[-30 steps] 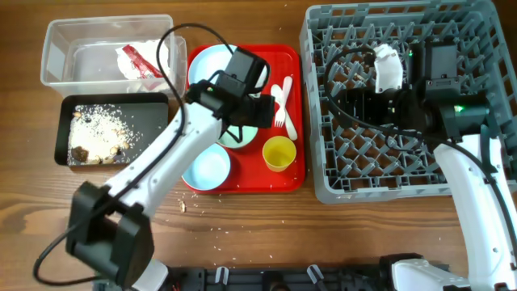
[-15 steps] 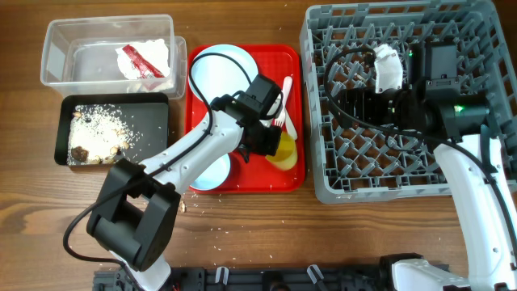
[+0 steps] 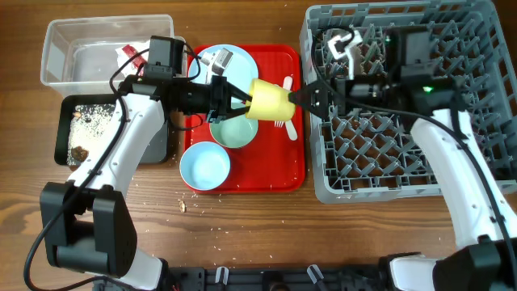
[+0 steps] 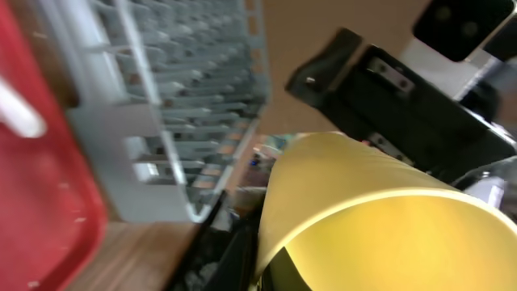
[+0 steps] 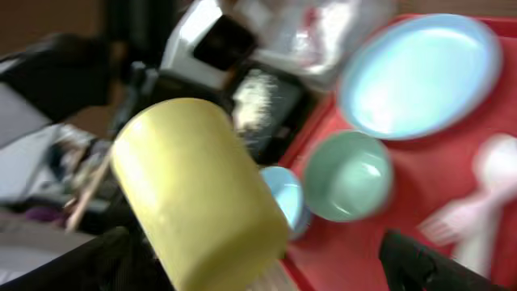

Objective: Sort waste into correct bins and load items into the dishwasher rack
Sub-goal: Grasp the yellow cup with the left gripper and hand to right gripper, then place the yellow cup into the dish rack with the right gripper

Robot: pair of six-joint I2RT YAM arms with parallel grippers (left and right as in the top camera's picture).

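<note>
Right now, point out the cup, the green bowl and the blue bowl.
cup (image 3: 271,100), overhead view, on its side wall.
green bowl (image 3: 236,133), overhead view, on its inner floor.
blue bowl (image 3: 205,166), overhead view, on its inner floor.

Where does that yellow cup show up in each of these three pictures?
Overhead: yellow cup mid-picture, over the red tray.
Left wrist: cup fills the lower right; red tray at left edge.
Right wrist: cup left of centre; red tray at right.
Shared landmark: the red tray.
</note>
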